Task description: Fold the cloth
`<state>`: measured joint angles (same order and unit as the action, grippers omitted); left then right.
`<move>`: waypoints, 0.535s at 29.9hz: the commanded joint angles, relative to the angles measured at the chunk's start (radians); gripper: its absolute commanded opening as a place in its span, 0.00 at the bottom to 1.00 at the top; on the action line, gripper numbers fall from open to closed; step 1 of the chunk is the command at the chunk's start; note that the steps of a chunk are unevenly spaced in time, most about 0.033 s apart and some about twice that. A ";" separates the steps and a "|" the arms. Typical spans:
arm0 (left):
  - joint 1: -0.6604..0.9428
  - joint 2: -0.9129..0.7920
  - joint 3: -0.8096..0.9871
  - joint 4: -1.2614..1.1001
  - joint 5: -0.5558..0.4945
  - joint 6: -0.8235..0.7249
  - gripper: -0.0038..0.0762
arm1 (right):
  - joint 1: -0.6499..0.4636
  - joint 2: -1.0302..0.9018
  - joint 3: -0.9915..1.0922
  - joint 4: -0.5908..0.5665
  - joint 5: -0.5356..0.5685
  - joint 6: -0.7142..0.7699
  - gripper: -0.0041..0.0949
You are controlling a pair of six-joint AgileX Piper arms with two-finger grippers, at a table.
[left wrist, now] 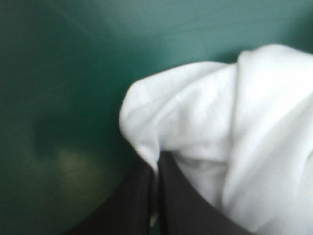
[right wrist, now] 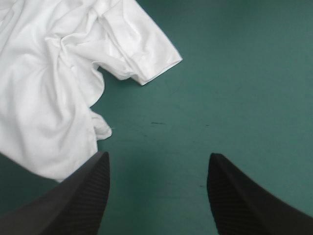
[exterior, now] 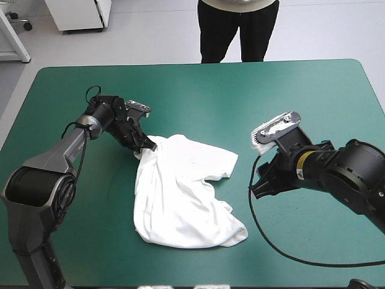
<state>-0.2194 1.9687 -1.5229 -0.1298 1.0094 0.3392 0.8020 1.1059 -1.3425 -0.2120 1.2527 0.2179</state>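
The white T-shirt [exterior: 180, 192] lies loosely spread and wrinkled in the middle of the teal-green table. My left gripper [exterior: 143, 146] is at the shirt's far left corner, shut on the T-shirt; in the left wrist view the cloth [left wrist: 205, 122] bunches up from between the nearly closed black fingers [left wrist: 176, 200]. My right gripper [exterior: 257, 188] hovers open over bare cover to the right of the shirt, nothing between its fingers [right wrist: 83, 191]. Ahead of it in the right wrist view lies a sleeve [right wrist: 142, 54] of the T-shirt [right wrist: 54, 88].
Bare teal-green cover [exterior: 240, 102] surrounds the shirt on all sides, with wide free room toward the far edge and to the right [right wrist: 234, 98].
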 commanded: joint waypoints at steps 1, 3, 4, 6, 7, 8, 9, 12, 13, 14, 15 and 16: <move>-0.008 -0.032 0.000 -0.005 -0.022 0.001 0.04 | -0.015 0.002 0.041 0.087 -0.005 -0.055 0.60; -0.008 -0.042 -0.004 -0.007 -0.031 -0.001 0.04 | -0.015 0.026 0.108 0.120 -0.005 -0.091 0.60; -0.008 -0.046 -0.006 -0.007 -0.032 -0.001 0.04 | -0.015 0.042 0.156 0.124 -0.009 -0.103 0.60; -0.008 -0.049 -0.016 -0.009 -0.026 -0.001 0.04 | -0.015 0.077 0.231 0.130 -0.039 -0.109 0.60; -0.008 -0.049 -0.020 -0.012 -0.023 -0.001 0.04 | -0.015 0.094 0.258 0.137 -0.060 -0.119 0.60; -0.008 -0.049 -0.024 -0.012 -0.023 -0.001 0.04 | -0.015 0.110 0.288 0.145 -0.084 -0.129 0.60; -0.008 -0.049 -0.027 -0.012 -0.020 -0.001 0.04 | -0.015 0.123 0.315 0.157 -0.107 -0.137 0.60; -0.008 -0.049 -0.031 -0.012 -0.015 -0.001 0.04 | -0.015 0.145 0.370 0.219 -0.183 -0.173 0.60; -0.008 -0.049 -0.031 -0.012 -0.014 -0.001 0.04 | -0.015 0.150 0.389 0.256 -0.221 -0.186 0.60; -0.008 -0.049 -0.031 -0.012 -0.013 -0.001 0.04 | -0.015 0.150 0.398 0.283 -0.241 -0.201 0.60; -0.008 -0.049 -0.031 -0.012 -0.011 -0.001 0.04 | -0.015 0.155 0.404 0.316 -0.266 -0.218 0.60; -0.008 -0.049 -0.031 -0.012 -0.009 -0.001 0.04 | -0.015 0.159 0.407 0.345 -0.282 -0.228 0.60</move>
<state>-0.2194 1.9606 -1.5265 -0.1266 1.0072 0.3392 0.7936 1.2792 -0.9248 0.0571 1.0494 0.0344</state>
